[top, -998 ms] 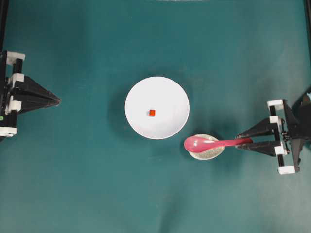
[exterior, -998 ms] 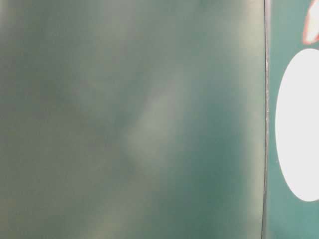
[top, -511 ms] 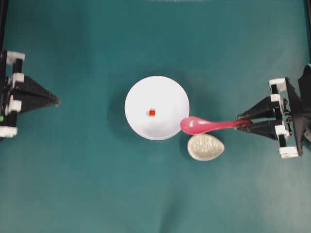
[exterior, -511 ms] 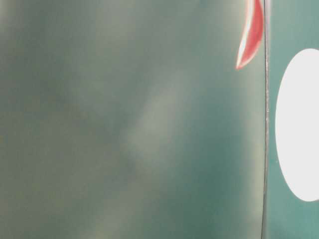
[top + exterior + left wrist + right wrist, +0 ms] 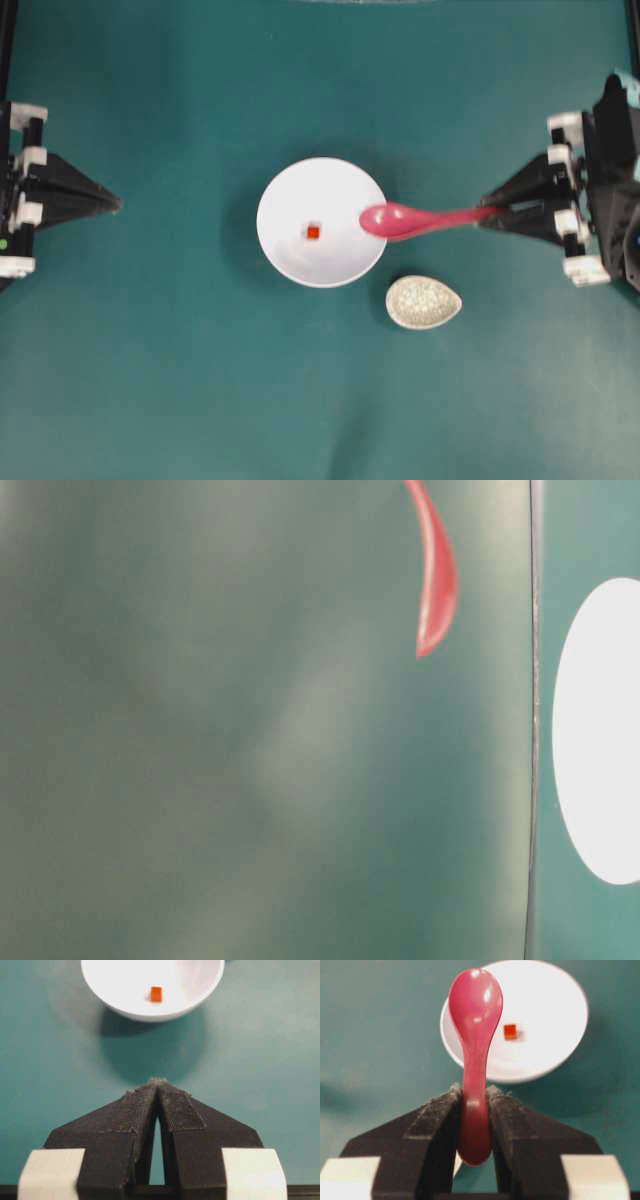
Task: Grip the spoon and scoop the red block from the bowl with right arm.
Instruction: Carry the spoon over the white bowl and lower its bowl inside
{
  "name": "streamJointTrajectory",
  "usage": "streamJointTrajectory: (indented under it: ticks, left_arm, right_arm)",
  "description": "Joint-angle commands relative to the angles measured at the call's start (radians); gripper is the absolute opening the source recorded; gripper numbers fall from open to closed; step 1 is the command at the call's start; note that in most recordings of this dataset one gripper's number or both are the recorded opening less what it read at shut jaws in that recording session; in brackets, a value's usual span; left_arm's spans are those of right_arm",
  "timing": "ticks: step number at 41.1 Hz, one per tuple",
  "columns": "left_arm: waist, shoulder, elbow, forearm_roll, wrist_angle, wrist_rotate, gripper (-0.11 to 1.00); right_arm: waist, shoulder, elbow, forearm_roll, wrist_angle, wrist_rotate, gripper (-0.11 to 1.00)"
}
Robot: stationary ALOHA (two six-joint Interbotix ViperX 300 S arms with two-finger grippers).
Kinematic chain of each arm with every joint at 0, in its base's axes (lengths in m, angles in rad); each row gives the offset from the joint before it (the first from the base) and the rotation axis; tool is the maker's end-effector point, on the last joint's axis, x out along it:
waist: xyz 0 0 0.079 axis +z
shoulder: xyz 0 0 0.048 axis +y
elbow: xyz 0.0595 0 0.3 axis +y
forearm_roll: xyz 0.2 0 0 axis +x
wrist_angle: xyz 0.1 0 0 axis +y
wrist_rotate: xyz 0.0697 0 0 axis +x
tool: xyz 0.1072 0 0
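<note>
Gripping the spoon (image 5: 415, 220) by its handle, the right claw (image 5: 492, 212) has it pinched between both pads, scoop stretched out ahead! From overhead the scoop sits over the right rim of the bowl (image 5: 290, 250), the handle running back to the right toward the claw. The wrist view shows it clearly: spoon (image 5: 475, 1040) clamped tight, its handle end poking out behind the pads, the scoop hanging over the far-left edge of the bowl (image 5: 550, 1035).

And there's the block (image 5: 313, 232), sitting near the bowl's middle, well left of the scoop, apart from it. The speckled dish (image 5: 424, 302) lies on the green surface (image 5: 180, 380) just below and right of the bowl, nothing in it.

Over on the far left of the bowl, the left claw (image 5: 115, 204) hangs well apart, its tips pressed together, holding nothing. Its own camera looks straight across to the bowl (image 5: 125, 1007) and the block (image 5: 156, 994) inside.
</note>
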Motion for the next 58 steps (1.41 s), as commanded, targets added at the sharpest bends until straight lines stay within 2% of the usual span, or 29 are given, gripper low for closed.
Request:
streamJointTrajectory:
  ticks: [1,15,24,34,40,50,58]
  left_arm:
    - [0.005,-0.002,-0.031,0.002,-0.003,0.0,0.0]
    - [0.005,-0.008,-0.032,0.002,0.011,0.002,0.0]
    - [0.005,-0.02,-0.034,0.002,0.021,0.002,0.0]
    - [0.005,-0.025,-0.034,0.002,0.025,0.002,0.0]
    - [0.005,-0.026,-0.035,0.002,0.025,0.003,0.0]
    - [0.005,-0.026,-0.034,0.002,0.026,0.003,0.0]
    - [0.005,-0.023,-0.032,0.002,0.026,0.002,0.0]
  right_arm:
    - [-0.026,0.0,-0.061,-0.003,0.034,0.003,0.25]
    - [-0.086,0.052,-0.189,-0.002,0.166,0.028,0.25]
    - [-0.115,0.155,-0.281,-0.006,0.273,0.106,0.25]
    - [-0.126,0.287,-0.374,-0.017,0.38,0.118,0.25]
    - [-0.126,0.348,-0.414,-0.043,0.414,0.118,0.25]
    - [-0.126,0.436,-0.485,-0.132,0.506,0.121,0.25]
    - [-0.126,0.5,-0.538,-0.178,0.578,0.123,0.25]
